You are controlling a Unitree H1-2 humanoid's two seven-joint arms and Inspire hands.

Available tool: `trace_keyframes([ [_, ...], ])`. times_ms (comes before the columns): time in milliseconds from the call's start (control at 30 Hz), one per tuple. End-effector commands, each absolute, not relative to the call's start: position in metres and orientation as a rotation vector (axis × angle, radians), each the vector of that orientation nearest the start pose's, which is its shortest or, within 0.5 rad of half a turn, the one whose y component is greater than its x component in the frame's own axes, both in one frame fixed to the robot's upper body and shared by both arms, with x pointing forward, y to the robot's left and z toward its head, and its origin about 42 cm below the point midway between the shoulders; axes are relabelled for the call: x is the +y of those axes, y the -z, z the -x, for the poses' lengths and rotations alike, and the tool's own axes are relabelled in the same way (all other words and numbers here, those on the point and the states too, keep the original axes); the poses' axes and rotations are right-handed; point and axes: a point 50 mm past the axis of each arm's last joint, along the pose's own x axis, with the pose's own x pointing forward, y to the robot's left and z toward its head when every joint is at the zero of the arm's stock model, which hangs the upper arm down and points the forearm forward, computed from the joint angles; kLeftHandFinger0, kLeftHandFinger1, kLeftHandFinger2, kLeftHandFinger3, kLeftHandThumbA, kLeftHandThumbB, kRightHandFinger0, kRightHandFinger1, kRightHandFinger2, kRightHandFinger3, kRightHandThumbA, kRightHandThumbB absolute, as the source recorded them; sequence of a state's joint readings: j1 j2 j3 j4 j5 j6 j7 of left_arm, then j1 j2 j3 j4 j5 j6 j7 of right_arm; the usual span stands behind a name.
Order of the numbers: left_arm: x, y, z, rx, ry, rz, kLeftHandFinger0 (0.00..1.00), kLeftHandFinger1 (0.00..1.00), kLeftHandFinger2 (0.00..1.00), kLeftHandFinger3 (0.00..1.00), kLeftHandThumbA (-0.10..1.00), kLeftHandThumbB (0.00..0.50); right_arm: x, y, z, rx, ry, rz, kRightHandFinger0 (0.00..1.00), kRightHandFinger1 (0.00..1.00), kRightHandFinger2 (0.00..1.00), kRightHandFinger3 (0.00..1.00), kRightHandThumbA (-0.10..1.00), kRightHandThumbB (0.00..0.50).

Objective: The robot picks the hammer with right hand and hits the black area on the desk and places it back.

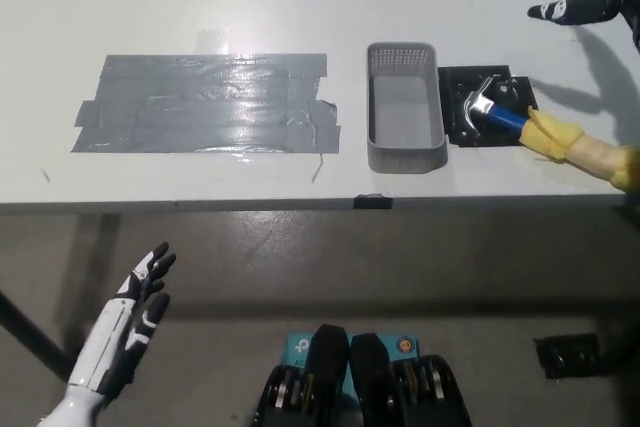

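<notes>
Head view, looking steeply down: my white left hand (135, 312) hangs below the front edge of the bench (300, 7), over the grey floor, its fingers (155, 262) stretched out straight and apart, grasping nothing. My black right hand (580, 9) shows only at the upper right corner, above the bench top, with its fingers (555, 11) extended toward picture left and spread, released and holding nothing; it casts a soft dark shadow on the pale surface beneath it. It is well apart from the hammer (535, 129), which lies flat on the bench. The hammer has a shiny metal head resting on the black area (455, 87), a blue neck, a wrinkled yellow wrap around the middle of the handle, and a pale, smooth handle running off toward the right edge with a yellow tip. The black area is a small, roughly square dark pad with an uneven surface, lying just beside a grey rectangular basket (404, 157) with perforated walls and rounded corners. Further left on the smooth white bench is a broad patch of silvery-grey tape (205, 102), laid in overlapping strips with ragged ends and a wrinkled, glossy sheen.
</notes>
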State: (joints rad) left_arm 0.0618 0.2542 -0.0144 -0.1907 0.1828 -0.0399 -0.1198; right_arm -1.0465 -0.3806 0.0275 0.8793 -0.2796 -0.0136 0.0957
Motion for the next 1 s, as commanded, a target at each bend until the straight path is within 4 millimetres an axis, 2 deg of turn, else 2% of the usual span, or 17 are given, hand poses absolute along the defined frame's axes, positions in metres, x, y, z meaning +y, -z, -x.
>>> trace_keyframes([
  [0, 0.275, -0.154, -0.271, -0.202, 0.116, -0.404, 1.00, 1.00, 1.00, 1.00, 1.00, 0.182, -0.265, -0.448, -0.402, -0.949, -0.009, 0.318, 1.00, 1.00, 1.00, 1.00, 1.00, 0.355],
  [33, 0.274, -0.154, -0.271, -0.202, 0.115, -0.402, 1.00, 1.00, 1.00, 1.00, 1.00, 0.192, -0.263, -0.442, -0.394, -0.950, -0.011, 0.316, 1.00, 1.00, 1.00, 1.00, 1.00, 0.355],
  [67, 0.274, -0.154, -0.271, -0.202, 0.108, -0.399, 1.00, 1.00, 1.00, 1.00, 1.00, 0.205, -0.255, -0.422, -0.368, -0.966, -0.016, 0.312, 1.00, 1.00, 1.00, 1.00, 1.00, 0.358],
  [167, 0.274, -0.151, -0.271, -0.206, 0.094, -0.365, 1.00, 1.00, 1.00, 1.00, 1.00, 0.224, -0.240, -0.385, -0.321, -0.968, -0.028, 0.228, 1.00, 1.00, 1.00, 1.00, 1.00, 0.347],
  [233, 0.275, -0.150, -0.272, -0.212, 0.084, -0.360, 1.00, 1.00, 1.00, 1.00, 1.00, 0.231, -0.236, -0.372, -0.306, -0.975, -0.025, 0.213, 1.00, 1.00, 1.00, 1.00, 1.00, 0.332],
  [267, 0.275, -0.149, -0.272, -0.211, 0.080, -0.360, 1.00, 1.00, 1.00, 1.00, 1.00, 0.247, -0.234, -0.361, -0.295, -0.978, -0.026, 0.193, 1.00, 1.00, 1.00, 1.00, 1.00, 0.347],
  [333, 0.275, -0.147, -0.272, -0.211, 0.079, -0.359, 1.00, 1.00, 1.00, 1.00, 1.00, 0.247, -0.234, -0.350, -0.282, -0.959, -0.014, 0.173, 1.00, 1.00, 1.00, 1.00, 1.00, 0.364],
  [433, 0.274, -0.147, -0.276, -0.214, 0.078, -0.359, 1.00, 1.00, 1.00, 1.00, 1.00, 0.241, -0.235, -0.335, -0.270, -0.911, -0.010, 0.090, 1.00, 1.00, 1.00, 1.00, 1.00, 0.386],
  [533, 0.273, -0.151, -0.287, -0.218, 0.085, -0.375, 1.00, 1.00, 1.00, 1.00, 1.00, 0.237, -0.238, -0.329, -0.260, -0.911, -0.004, 0.061, 1.00, 1.00, 1.00, 1.00, 1.00, 0.377],
  [633, 0.272, -0.153, -0.291, -0.222, 0.083, -0.387, 1.00, 1.00, 1.00, 1.00, 1.00, 0.227, -0.240, -0.331, -0.256, -0.932, -0.003, 0.053, 1.00, 1.00, 1.00, 1.00, 1.00, 0.373],
  [700, 0.272, -0.156, -0.297, -0.248, 0.086, -0.384, 1.00, 1.00, 1.00, 1.00, 1.00, 0.193, -0.239, -0.336, -0.252, -0.968, -0.008, 0.073, 1.00, 1.00, 1.00, 1.00, 1.00, 0.351],
  [800, 0.268, -0.160, -0.304, -0.255, 0.090, -0.379, 1.00, 1.00, 1.00, 1.00, 1.00, 0.189, -0.240, -0.337, -0.250, -0.983, -0.002, 0.106, 1.00, 1.00, 1.00, 1.00, 1.00, 0.344],
  [867, 0.266, -0.164, -0.307, -0.261, 0.090, -0.386, 1.00, 1.00, 1.00, 1.00, 1.00, 0.192, -0.237, -0.324, -0.256, -0.941, 0.004, 0.118, 1.00, 1.00, 1.00, 1.00, 1.00, 0.341],
  [900, 0.266, -0.165, -0.308, -0.263, 0.091, -0.387, 1.00, 1.00, 1.00, 1.00, 1.00, 0.190, -0.237, -0.324, -0.256, -0.939, 0.005, 0.119, 1.00, 1.00, 1.00, 1.00, 1.00, 0.342],
  [967, 0.266, -0.166, -0.309, -0.264, 0.094, -0.376, 1.00, 1.00, 1.00, 1.00, 1.00, 0.174, -0.234, -0.299, -0.265, -0.861, -0.009, 0.130, 1.00, 1.00, 1.00, 1.00, 1.00, 0.320],
])
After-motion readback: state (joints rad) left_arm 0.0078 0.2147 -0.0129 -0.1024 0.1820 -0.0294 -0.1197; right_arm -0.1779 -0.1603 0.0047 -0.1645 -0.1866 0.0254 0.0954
